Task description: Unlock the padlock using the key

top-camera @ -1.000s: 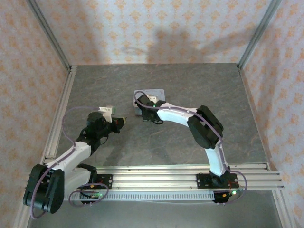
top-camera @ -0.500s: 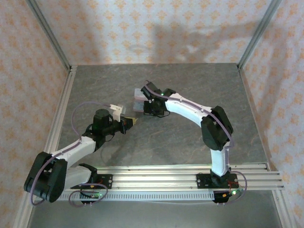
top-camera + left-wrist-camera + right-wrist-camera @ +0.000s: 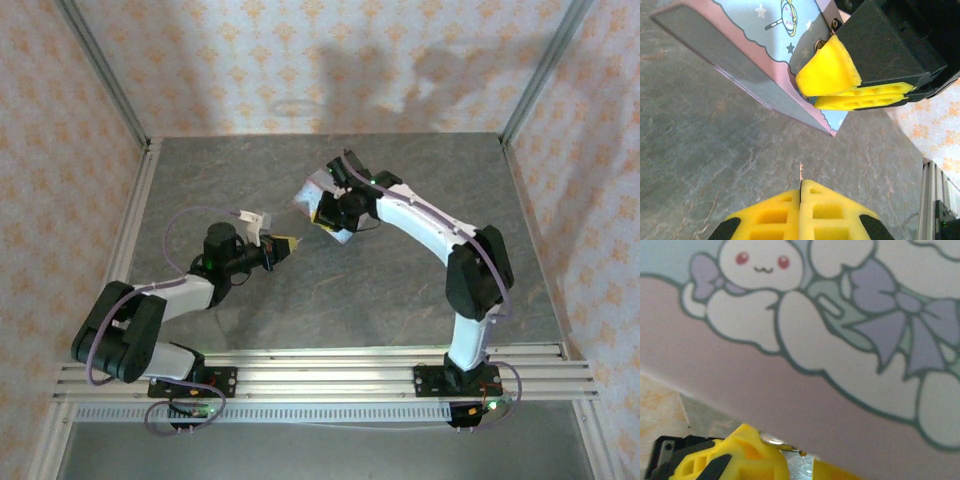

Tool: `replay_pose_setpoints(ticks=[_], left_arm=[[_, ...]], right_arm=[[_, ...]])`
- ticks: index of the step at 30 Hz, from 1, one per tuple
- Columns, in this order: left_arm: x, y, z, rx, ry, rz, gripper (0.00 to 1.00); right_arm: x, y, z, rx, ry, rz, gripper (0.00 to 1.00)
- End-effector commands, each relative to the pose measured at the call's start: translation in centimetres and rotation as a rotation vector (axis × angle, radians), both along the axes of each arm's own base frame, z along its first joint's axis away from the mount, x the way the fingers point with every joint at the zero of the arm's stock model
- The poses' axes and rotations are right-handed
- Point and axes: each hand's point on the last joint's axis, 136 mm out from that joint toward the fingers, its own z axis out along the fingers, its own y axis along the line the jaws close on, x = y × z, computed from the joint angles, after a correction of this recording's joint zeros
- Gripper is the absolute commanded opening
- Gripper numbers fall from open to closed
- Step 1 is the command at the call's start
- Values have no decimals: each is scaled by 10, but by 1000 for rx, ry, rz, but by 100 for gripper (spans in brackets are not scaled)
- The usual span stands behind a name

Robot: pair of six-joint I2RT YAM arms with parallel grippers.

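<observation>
My left gripper (image 3: 801, 184) is shut on the key (image 3: 801, 172); only its thin pale tip pokes out between the yellow pads. In the top view my left gripper (image 3: 288, 243) sits just left of my right gripper (image 3: 328, 218). My right gripper's yellow fingers (image 3: 832, 75) are clamped together at the edge of the pastel cartoon tin (image 3: 765, 60), which hangs tilted above the table. A small metal shackle (image 3: 774, 441) shows at the right gripper (image 3: 800, 462). The padlock's teal body is hidden between the pads. The key tip points toward the tin, a gap below it.
The grey stone-look table (image 3: 420, 190) is fenced by an aluminium frame (image 3: 130, 235) and patterned walls. The tin (image 3: 312, 190) is off the surface near the middle back. A rail (image 3: 935, 185) runs along the table edge.
The right gripper has lifted and tilted the tin, carrying it almost straight up. The left arm has stretched forward and right, bringing the key closer to the tin.
</observation>
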Motion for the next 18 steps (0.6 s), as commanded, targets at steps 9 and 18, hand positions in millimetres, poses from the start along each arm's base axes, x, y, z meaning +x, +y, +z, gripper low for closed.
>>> replay_pose_setpoints(ticks=[9, 18], left_arm=[[38, -23, 45, -206, -131, -38, 0], [50, -34, 45, -241, -148, -70, 0]], right_arm=[[9, -3, 34, 206, 32, -8, 0], [15, -9, 34, 243, 70, -8, 0]])
